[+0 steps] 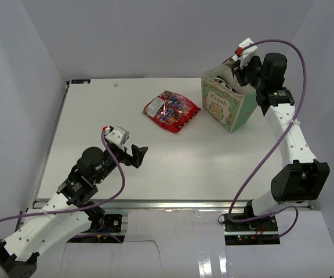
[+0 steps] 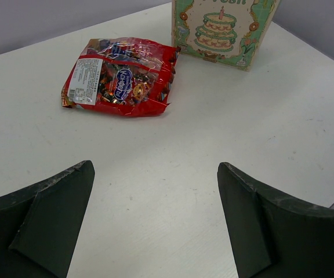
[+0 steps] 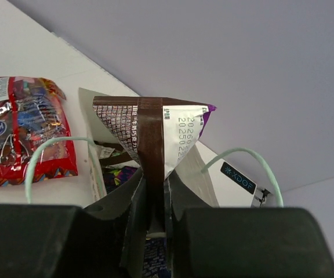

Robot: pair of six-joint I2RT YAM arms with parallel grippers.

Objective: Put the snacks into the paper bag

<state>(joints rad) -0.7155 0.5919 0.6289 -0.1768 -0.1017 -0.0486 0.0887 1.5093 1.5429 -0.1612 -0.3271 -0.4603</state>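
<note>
The large red candy bag [image 1: 171, 111] lies flat on the table's middle back; it also shows in the left wrist view [image 2: 118, 78] and the right wrist view [image 3: 16, 136]. The mint-green paper bag [image 1: 228, 107] stands upright to its right, label side seen in the left wrist view [image 2: 222, 32]. My right gripper [image 1: 240, 74] hangs over the bag's open mouth [image 3: 94, 124] and is shut [image 3: 154, 179] on the purple-blue glossy bag [image 3: 178, 130], seen from its brown-and-white back seam. Other wrappers [image 3: 116, 171] lie inside the bag. My left gripper [image 1: 137, 155] is open and empty [image 2: 155, 174], high over the table, facing the red bag.
White walls enclose the table on the left, back and right. The paper bag's mint string handles [image 3: 57, 150] arch on both sides of my right fingers. The table's near edge runs along a metal rail [image 1: 155, 204].
</note>
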